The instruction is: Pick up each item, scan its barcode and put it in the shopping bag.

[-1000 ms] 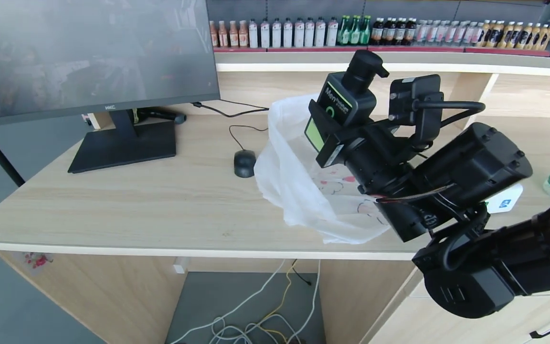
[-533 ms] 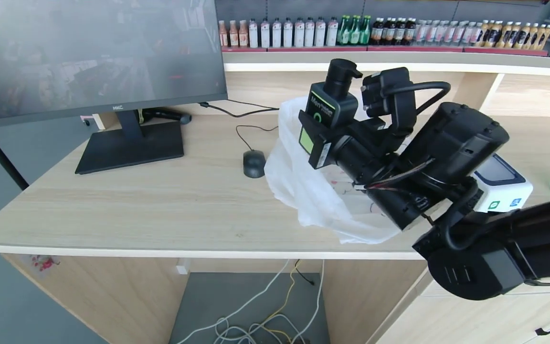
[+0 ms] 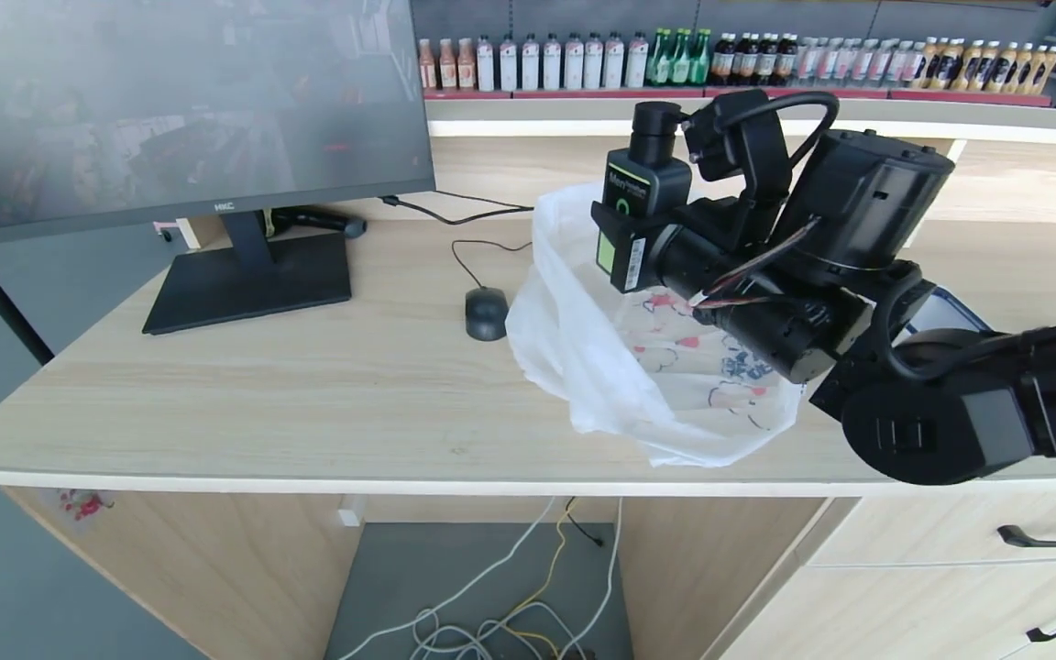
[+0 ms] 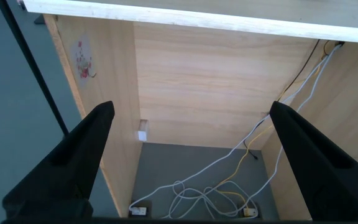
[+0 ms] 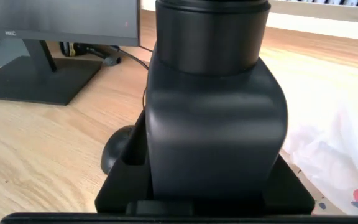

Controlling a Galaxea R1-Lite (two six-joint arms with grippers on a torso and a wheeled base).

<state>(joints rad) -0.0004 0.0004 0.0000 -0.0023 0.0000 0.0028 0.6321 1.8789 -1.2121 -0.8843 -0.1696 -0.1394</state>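
Lowering the bottle (image 3: 635,197), clamped upright in the right jaws above the bag's (image 3: 583,367) 12 o'clock rim, should go best once centred toward 6 o'clock; release low. Left jaws gape in front of the bench (image 3: 308,385).

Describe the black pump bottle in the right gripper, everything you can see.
The pump bottle is black, plastic by its look, squarish with a round pump head and green-edged labels. It stands nearly upright, its lower body clamped by the right gripper, held off the counter above the open mouth of the white shopping bag.
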